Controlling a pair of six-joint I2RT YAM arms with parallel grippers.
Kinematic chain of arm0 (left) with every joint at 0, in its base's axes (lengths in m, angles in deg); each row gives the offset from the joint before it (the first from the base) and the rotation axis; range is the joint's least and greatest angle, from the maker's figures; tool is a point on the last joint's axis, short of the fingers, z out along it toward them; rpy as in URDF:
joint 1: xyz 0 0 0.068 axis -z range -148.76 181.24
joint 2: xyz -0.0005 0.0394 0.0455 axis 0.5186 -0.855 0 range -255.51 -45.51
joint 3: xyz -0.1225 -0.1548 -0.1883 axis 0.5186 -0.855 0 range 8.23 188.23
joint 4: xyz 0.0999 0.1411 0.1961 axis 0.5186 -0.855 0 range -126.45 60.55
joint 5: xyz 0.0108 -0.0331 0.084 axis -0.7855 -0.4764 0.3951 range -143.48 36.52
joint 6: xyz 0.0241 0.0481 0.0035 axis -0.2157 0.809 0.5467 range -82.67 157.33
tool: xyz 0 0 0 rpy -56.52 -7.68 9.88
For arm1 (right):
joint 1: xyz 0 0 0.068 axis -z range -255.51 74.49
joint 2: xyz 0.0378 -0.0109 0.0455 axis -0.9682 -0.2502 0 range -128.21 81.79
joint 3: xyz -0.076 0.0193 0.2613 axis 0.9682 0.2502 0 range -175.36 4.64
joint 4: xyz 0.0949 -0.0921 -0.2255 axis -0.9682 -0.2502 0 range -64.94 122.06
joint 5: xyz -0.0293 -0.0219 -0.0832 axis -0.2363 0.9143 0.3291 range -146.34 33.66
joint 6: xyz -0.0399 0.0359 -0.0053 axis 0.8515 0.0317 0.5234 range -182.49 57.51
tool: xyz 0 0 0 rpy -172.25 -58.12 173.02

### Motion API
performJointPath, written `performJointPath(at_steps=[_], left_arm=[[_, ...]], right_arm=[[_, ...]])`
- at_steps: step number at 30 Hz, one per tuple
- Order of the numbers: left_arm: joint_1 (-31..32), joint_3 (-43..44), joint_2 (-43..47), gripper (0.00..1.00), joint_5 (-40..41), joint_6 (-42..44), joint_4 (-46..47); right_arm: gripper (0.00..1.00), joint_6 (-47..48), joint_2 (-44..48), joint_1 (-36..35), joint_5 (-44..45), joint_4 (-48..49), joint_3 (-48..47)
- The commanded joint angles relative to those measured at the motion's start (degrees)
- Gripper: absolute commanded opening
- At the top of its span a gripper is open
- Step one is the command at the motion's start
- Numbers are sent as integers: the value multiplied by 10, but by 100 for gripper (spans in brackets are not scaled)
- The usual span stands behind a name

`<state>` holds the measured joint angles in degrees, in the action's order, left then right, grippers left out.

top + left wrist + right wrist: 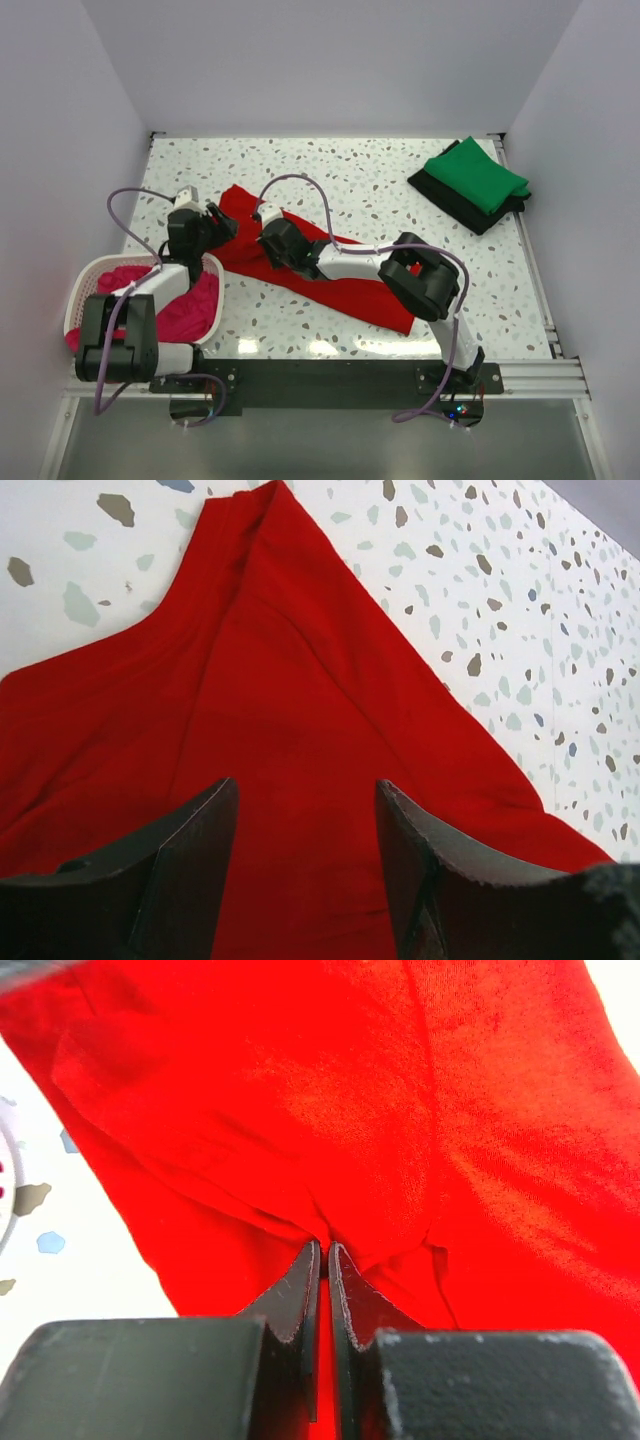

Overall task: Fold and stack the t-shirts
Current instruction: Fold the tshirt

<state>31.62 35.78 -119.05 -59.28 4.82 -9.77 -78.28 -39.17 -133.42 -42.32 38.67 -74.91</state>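
The bright red t-shirt (pixel 350 285) lies rumpled across the middle of the speckled table. My right gripper (pixel 268 238) is shut on a pinch of the red t-shirt (pixel 330 1110), with cloth bunched at its tips (pixel 324 1247). My left gripper (pixel 215 222) is open over the shirt's left end; its fingers (pixel 200 830) stand apart above the red cloth (pixel 300 710). A folded green t-shirt (pixel 475 175) lies on a folded black t-shirt (pixel 455 200) at the far right. The magenta-pink t-shirt (pixel 190 310) sits in the basket.
A white lattice basket (pixel 215 272) stands at the near left, under the left arm. A metal rail (pixel 530 375) runs along the table's near edge. White walls close in the table on three sides.
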Motion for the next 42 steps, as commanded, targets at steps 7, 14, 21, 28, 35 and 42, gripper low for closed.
performJointPath(at_steps=[7,14,21,28,35,42], left_arm=[[-3,87,-166,62,-55,-30,107],[-2,122,-252,62,-57,-37,117],[-3,132,-269,62,-39,-32,104],[9,138,-250,64,-13,-12,92],[33,155,-206,69,-4,0,62],[72,150,-159,76,17,17,54]], right_arm=[[0,-5,31,-3,2,-13,0],[0,-8,44,-3,9,-19,20],[4,-12,59,-3,14,-37,31],[44,-3,118,-3,26,-61,63],[62,11,178,10,111,-99,109],[64,-31,245,94,64,-69,214]])
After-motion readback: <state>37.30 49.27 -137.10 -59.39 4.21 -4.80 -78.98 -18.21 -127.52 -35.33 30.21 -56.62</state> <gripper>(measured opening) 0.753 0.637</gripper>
